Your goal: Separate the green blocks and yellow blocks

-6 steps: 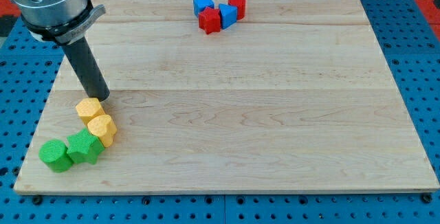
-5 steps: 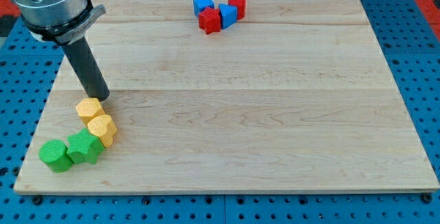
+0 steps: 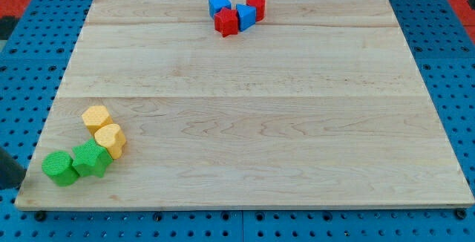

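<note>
Starting at the view's bottom left, a green cylinder (image 3: 59, 168) stands near the corner of the wooden board (image 3: 260, 138), with a second green block (image 3: 92, 158), of angular, roughly star-like outline, touching it on the view's right. Pressed against the upper right of that second green block is a yellow block (image 3: 110, 139) of rounded, heart-like form. Directly above it, toward the view's top, sits another yellow block (image 3: 96, 116), roughly hexagonal; the two yellow blocks are in contact. All four pieces form one unbroken curved chain: green and yellow blocks are not separated.

A dark shape (image 3: 9, 171) appears at the left edge of the view, just off the board's corner and beside the green cylinder; it is the lower end of the rod.

Tip of the rod: visible at the view's left edge, just left of the green cylinder. The arm carries no jaws, and no open or closed state can be reported.

At the far end, near the view's top and slightly left of centre, four blocks stand clustered. A red star-shaped block lies nearest, with a blue block (image 3: 246, 15) touching it on the right. Behind these, a blue block (image 3: 219, 4) sits to the left and a red cylinder (image 3: 256, 6) to the right. This cluster is well apart from the green and yellow group.

The board rests on a blue perforated surface (image 3: 445, 64).
</note>
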Motion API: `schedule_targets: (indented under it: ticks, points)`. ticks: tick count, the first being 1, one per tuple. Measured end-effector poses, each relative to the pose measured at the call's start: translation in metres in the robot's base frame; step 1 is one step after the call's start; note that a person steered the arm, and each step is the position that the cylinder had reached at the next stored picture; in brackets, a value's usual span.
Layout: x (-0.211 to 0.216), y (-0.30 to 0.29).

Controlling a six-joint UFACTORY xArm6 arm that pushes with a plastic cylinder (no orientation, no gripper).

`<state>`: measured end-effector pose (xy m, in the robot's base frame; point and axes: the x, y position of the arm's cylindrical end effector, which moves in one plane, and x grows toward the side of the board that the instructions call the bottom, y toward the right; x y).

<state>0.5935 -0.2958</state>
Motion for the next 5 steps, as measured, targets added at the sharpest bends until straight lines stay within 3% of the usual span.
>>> schedule_targets:
  ticks: [3,5]
  points:
    - [-0.022,0.153]
    - [-0.078,0.175]
